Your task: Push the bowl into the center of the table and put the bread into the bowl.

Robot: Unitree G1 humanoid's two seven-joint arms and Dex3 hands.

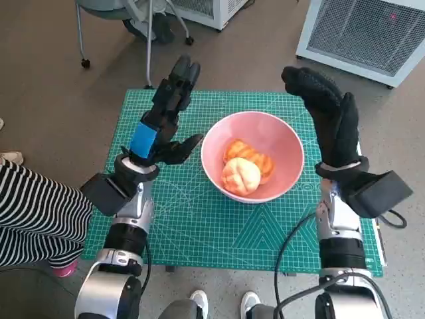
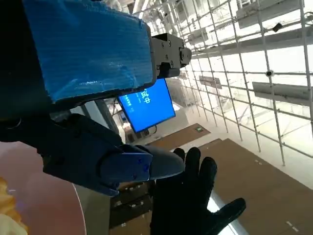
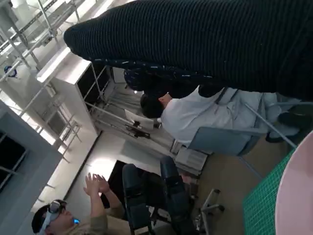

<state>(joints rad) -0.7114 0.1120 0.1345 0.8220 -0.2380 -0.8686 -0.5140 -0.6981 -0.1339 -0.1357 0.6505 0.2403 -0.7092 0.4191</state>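
A pink bowl [image 1: 282,143] stands near the middle of the green cutting mat [image 1: 199,219]. Inside it lie golden bread rolls [image 1: 242,174]. My left hand [image 1: 165,113] is raised to the left of the bowl, fingers stretched out, holding nothing. My right hand [image 1: 329,116] in the black glove is raised to the right of the bowl, fingers spread and empty. The left wrist view shows the blue-taped hand [image 2: 88,54], a slice of the bowl [image 2: 44,196] with bread [image 2: 7,205], and the gloved right hand [image 2: 193,200] beyond. The right wrist view shows the glove [image 3: 205,39] and the bowl's rim [image 3: 298,196].
A person in a striped garment [image 1: 33,212] sits close at the left of the table. A white unit [image 1: 365,30] stands on the floor behind on the right, a chair base [image 1: 126,20] behind on the left. People [image 3: 195,115] appear in the right wrist view.
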